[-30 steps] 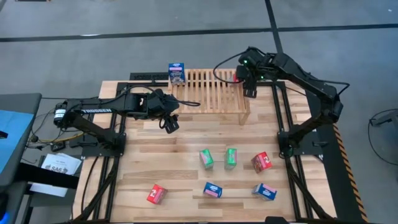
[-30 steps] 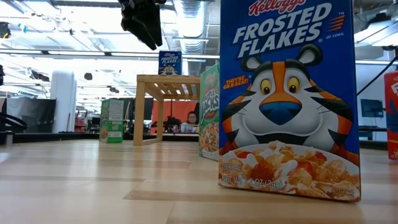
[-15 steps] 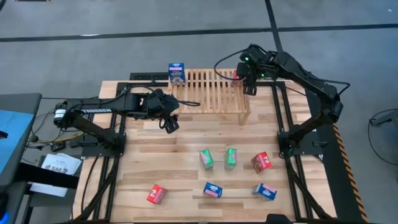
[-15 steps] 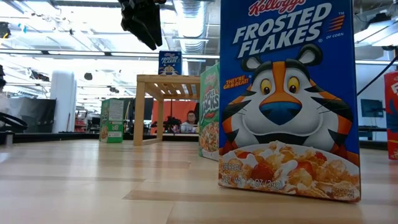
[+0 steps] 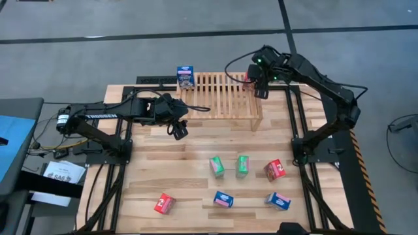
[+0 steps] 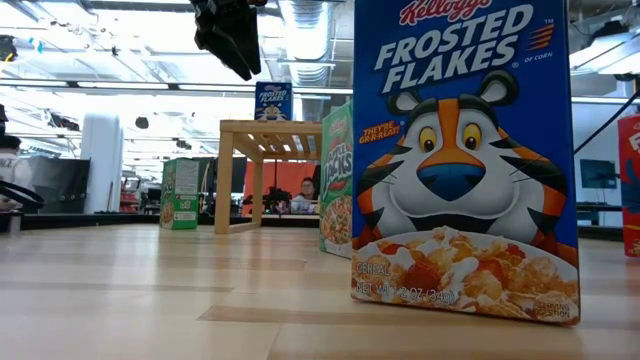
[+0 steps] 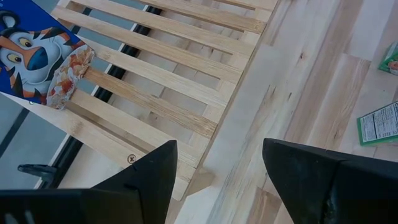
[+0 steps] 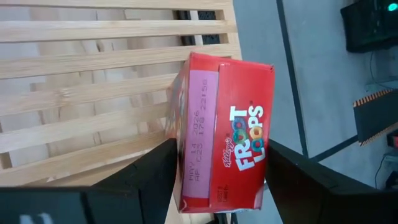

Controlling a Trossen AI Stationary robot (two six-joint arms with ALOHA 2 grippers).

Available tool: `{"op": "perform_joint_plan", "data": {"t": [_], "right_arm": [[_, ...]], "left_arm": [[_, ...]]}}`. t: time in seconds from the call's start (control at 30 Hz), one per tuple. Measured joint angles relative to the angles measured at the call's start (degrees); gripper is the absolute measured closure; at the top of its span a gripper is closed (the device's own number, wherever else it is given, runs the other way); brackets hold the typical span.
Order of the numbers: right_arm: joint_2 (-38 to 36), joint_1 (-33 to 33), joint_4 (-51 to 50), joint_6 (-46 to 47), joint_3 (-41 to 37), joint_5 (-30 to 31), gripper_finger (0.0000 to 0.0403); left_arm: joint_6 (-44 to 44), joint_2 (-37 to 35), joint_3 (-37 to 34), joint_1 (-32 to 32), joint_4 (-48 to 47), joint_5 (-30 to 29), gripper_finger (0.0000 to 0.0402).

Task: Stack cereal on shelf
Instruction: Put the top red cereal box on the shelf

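We carry a red cereal box (image 8: 225, 132) to the far right corner of the shelf (image 5: 222, 94).

The right gripper (image 8: 214, 186) is closed on this box, one finger on each broad face, and holds it over the slats at that corner. The left gripper (image 7: 217, 168) hangs open near the shelf's left front edge. A blue box (image 5: 185, 76) stands at the shelf's far left corner; six boxes wait near the table's front edge. We judge the cardboard light, hollow and easy to dent, so hold the wide faces gently.
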Motion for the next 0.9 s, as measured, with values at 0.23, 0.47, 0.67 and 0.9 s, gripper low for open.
{"op": "perform_joint_plan", "data": {"t": [0.23, 0.47, 0.67, 0.9], "right_arm": [[0.0, -0.8, 1.0, -0.4, 0.0, 0.1, 0.0146], [0.0, -1.1, 1.9, -0.4, 0.0, 0.0, 0.0146], [0.0, -1.1, 1.9, -0.4, 0.0, 0.0, 0.0146], [-0.1, -1.1, 1.8, 0.0, 1.7, -0.5, 0.0146]], "left_arm": [[0.0, 0.0, 0.0, 0.0, 0.0, 0.0, 0.0175], [0.0, 0.0, 0.0, 0.0, 0.0, 0.0, 0.0175], [0.0, 0.0, 0.0, 0.0, 0.0, 0.0, 0.0175], [0.0, 0.0, 0.0, 0.0, 0.0, 0.0, 0.0175]]}}
